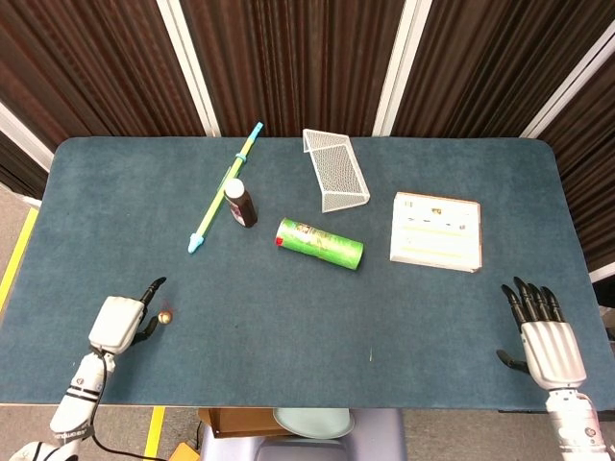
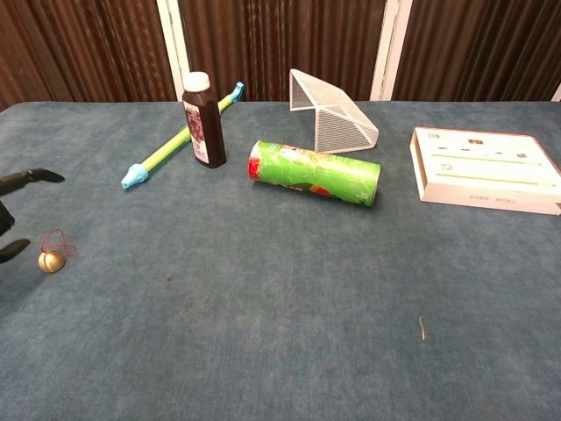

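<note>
Left hand (image 1: 117, 323) is spread, nothing held; small gold bell (image 2: 50, 260) is seen on the table (image 1: 288, 317) near front-left edge, just beside fingertips. Hand should be lifted straight, red loop left unsnagged.

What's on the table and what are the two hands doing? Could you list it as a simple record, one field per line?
left hand: fingers spread apart, holding nothing, beside the small gold bell
small gold bell: lying on the blue table, a red loop on top
right hand: fingers apart, holding nothing, near the table's edge
middle of table: green can on its side, brown bottle upright
back: green-blue stick, white wire rack
right side: white box, flat
</note>
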Tool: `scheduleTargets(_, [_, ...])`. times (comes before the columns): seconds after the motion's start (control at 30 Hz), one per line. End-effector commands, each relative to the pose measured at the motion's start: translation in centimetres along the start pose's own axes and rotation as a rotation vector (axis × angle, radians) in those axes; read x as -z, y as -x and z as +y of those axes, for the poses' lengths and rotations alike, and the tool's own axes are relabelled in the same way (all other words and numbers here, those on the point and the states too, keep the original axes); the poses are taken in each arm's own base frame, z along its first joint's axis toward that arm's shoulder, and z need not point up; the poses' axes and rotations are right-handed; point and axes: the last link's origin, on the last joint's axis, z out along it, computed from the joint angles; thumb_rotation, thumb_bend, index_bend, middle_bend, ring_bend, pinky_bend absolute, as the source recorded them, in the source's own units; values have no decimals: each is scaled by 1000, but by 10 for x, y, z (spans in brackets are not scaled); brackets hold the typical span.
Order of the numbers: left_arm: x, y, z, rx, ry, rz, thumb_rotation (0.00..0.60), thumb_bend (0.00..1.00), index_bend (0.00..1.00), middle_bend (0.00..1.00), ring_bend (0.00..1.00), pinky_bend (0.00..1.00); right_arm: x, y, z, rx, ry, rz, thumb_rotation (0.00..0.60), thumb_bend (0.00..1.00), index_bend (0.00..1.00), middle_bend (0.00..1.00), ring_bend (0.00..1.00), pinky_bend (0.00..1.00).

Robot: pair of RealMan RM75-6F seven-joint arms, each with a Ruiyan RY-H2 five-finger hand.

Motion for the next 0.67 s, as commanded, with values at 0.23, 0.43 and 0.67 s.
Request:
scheduleTargets(0.23, [95, -57, -21, 19, -92, 145, 600, 405, 67, 31, 19, 135, 3, -3, 0, -1, -6, 6, 600, 231, 0, 0, 0, 0])
scheduleTargets(0.43, [148, -65, -32, 58, -187, 132, 600, 401, 77, 0, 0, 0, 3, -6, -1, -12, -22, 21, 600, 231, 0, 0, 0, 0])
scheduleTargets(0.67, [148, -67, -31, 21, -179, 124, 600, 403, 77, 0, 0, 0, 7, -12, 1, -33, -42, 28, 600, 231, 0, 0, 0, 0])
